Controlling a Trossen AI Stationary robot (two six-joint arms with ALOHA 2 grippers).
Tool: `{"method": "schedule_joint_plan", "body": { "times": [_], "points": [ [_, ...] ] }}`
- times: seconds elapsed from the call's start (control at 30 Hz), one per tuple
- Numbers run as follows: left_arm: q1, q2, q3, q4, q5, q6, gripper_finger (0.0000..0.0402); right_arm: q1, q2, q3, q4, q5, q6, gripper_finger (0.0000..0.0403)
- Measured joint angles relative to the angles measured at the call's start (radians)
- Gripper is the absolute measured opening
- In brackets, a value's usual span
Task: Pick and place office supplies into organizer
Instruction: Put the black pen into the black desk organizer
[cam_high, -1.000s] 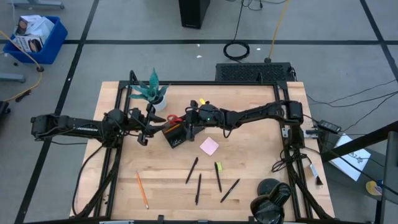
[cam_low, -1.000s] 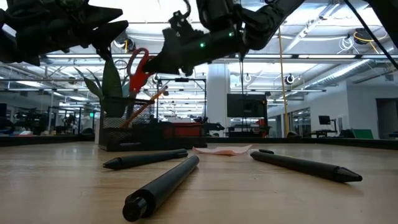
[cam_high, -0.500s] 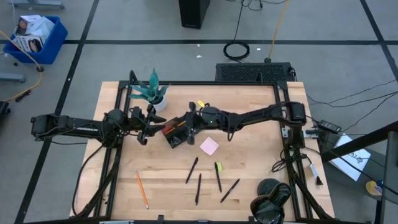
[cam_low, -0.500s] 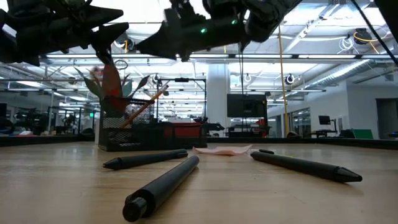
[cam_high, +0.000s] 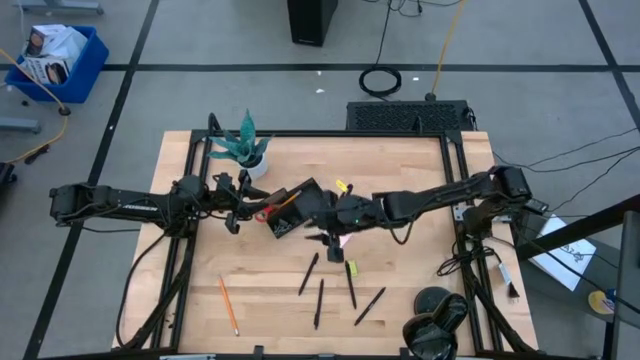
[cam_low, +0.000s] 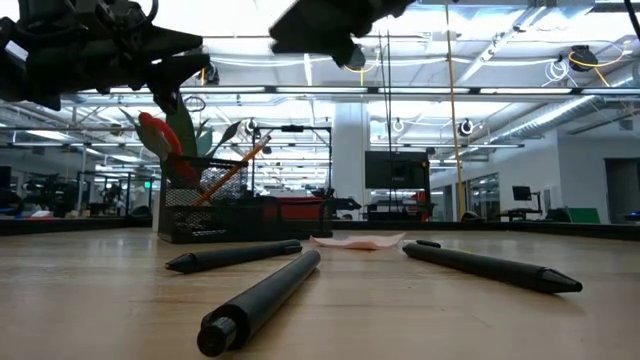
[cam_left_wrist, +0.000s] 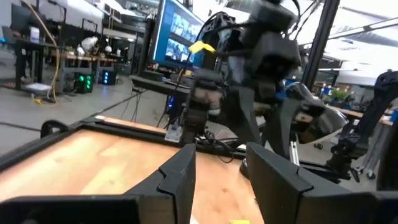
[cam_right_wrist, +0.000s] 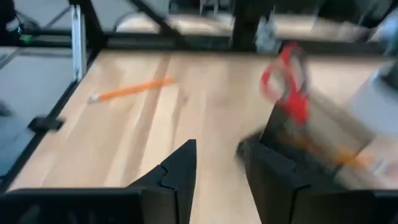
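So the red-handled scissors (cam_high: 263, 212) stand handles-up in the black organizer (cam_high: 285, 213), next to an orange pencil (cam_low: 232, 166). The right gripper (cam_high: 327, 238) hovers just beside it, fingers apart, holding nothing. The left gripper (cam_high: 237, 207) waits at the organizer's other side, fingers parted.

Two dark jointed arms, white lettering on left arm (cam_high: 125, 201), black angular fingers (cam_left_wrist: 180, 177)

text: none legible | organizer (cam_high: 283, 218): small pale mark on its side, too small to read | monitor (cam_left_wrist: 186, 38): lit screen, content unreadable | box in blue bin (cam_high: 45, 52): printing too small to read
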Motion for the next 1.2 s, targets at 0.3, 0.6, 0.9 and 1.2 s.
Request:
{"method": "schedule_joint_plan", "body": {
  "times": [0.3,0.6,0.9,1.2],
  "points": [
    [0.0,0.0,0.0,0.001,0.002,-0.007,0.0147,0.086,0.011,-0.119,0.054,0.003,0.018,0.0119],
    [0.0,0.0,0.0,-0.044,0.006,-0.019,0.0147,0.084,0.011,-0.321,0.257,0.055,-0.005,0.0118],
    [0.0,0.0,0.0,-0.063,-0.016,-0.018,0.0147,0.083,0.01,-0.372,0.259,0.027,-0.077,0.0118],
    [0.0,0.0,0.0,-0.087,-0.095,-0.059,0.0148,0.088,-0.043,-0.373,0.047,-0.119,-0.105,0.0118]
  ]
}}
